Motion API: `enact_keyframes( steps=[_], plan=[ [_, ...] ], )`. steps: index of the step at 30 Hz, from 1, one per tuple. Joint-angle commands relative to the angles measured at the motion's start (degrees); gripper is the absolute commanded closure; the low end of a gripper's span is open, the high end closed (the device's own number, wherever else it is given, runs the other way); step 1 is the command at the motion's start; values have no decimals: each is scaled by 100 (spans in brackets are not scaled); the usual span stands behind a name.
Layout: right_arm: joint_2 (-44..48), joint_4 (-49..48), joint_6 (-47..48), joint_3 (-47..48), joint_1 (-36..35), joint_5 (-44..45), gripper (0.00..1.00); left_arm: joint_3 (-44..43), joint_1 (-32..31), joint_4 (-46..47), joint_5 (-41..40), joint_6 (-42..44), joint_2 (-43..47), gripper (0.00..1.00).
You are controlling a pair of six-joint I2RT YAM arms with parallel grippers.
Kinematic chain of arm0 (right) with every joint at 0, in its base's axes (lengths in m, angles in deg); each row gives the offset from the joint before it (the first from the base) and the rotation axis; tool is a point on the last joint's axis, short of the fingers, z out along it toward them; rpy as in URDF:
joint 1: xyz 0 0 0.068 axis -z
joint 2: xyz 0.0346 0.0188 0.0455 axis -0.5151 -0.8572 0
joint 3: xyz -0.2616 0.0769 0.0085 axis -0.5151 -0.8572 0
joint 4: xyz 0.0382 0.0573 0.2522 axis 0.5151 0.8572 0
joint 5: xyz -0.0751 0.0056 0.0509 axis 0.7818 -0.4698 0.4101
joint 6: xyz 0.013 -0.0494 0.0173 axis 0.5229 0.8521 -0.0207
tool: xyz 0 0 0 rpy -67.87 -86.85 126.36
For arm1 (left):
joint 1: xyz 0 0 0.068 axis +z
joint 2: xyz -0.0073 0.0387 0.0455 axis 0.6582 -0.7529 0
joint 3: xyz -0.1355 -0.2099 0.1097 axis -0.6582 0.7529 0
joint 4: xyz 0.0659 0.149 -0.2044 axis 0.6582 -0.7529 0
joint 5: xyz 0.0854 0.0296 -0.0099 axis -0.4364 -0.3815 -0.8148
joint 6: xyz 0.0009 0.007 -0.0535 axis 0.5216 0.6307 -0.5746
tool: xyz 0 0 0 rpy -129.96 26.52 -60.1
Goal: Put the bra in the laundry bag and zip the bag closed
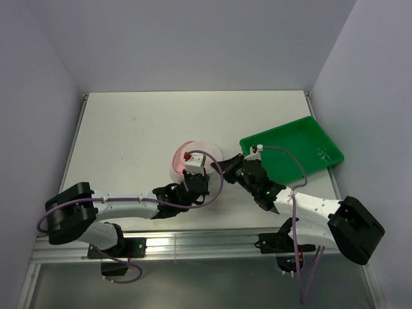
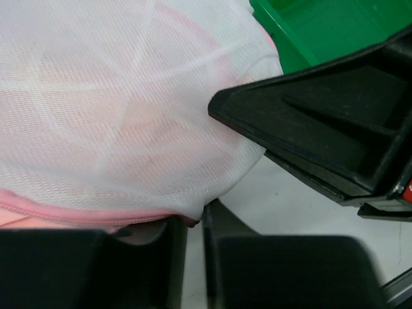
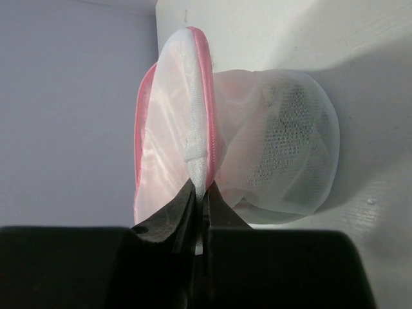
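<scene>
The laundry bag [image 1: 203, 152] sits mid-table, white mesh with a pink zip rim. In the left wrist view its mesh dome [image 2: 129, 96] fills the upper left, and pale pink fabric, apparently the bra [image 2: 138, 125], shows through it. My left gripper [image 1: 196, 170] is at the bag's near edge; its jaws [image 2: 195, 233] stand almost together on the pink rim's tip. My right gripper [image 1: 226, 168] is at the bag's right side, shut [image 3: 201, 193] on the bag's white seam beside the pink rim [image 3: 207, 96].
The green tray [image 1: 275, 129] lies to the right of the bag, just behind my right gripper; it shows in the left wrist view [image 2: 322, 26] too. The right gripper's black body [image 2: 322, 135] is close beside the left fingers. Walls enclose the table.
</scene>
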Motion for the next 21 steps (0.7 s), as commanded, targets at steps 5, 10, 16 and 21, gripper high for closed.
enact_keyframes(
  steps=[5, 10, 16, 21],
  plan=[
    [338, -35, 81, -165, -178, -78, 100, 52, -15, 349, -562, 159, 561, 100],
    [338, 176, 378, -86, -169, -16, 100, 281, -33, 139, -588, 212, 834, 100],
    [128, 334, 976, 203, 243, -569, 100, 729, -33, -134, -492, 343, 1361, 100],
    [-40, 430, 1398, 476, 622, -1238, 100, 1090, 2, -318, -333, 256, 1792, 100]
  ],
)
